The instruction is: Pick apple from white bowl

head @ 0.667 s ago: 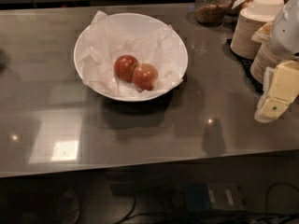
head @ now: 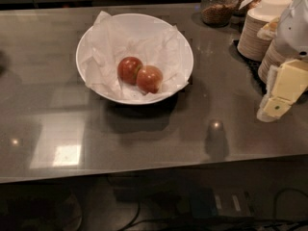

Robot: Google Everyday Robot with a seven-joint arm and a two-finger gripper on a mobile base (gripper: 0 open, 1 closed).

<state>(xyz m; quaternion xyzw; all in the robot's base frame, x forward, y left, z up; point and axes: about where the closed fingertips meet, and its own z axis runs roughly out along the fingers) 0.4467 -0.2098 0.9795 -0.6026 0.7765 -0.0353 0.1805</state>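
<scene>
The task is at its very start. The apple [head: 149, 79] to be picked, the one with the paler orange-yellow blush, lies in the white bowl [head: 184, 46], a little right of the bowl's middle, on the crumpled paper liner [head: 103, 49]. It touches a second apple [head: 130, 70] of a deeper red, which sits just to its left. Neither fruit is lifted.

The bowl stands on the dark counter [head: 144, 143], toward the back and left of centre. The gripper [head: 280, 94] hangs at the right edge of the view, well apart from the bowl and above the counter, close to the stacked tan bowls [head: 254, 32]. It is fully open. It has hold of no apple, since both are in the bowl. A glass jar [head: 219, 6] stands at the back, beyond the bowl and to its right.

Nothing of the pick is done, by my reading. What is left is the whole reach across to the bowl, the descent over the paler apple, the closing on it without catching its neighbour or the paper, and the lift clear of the rim.
</scene>
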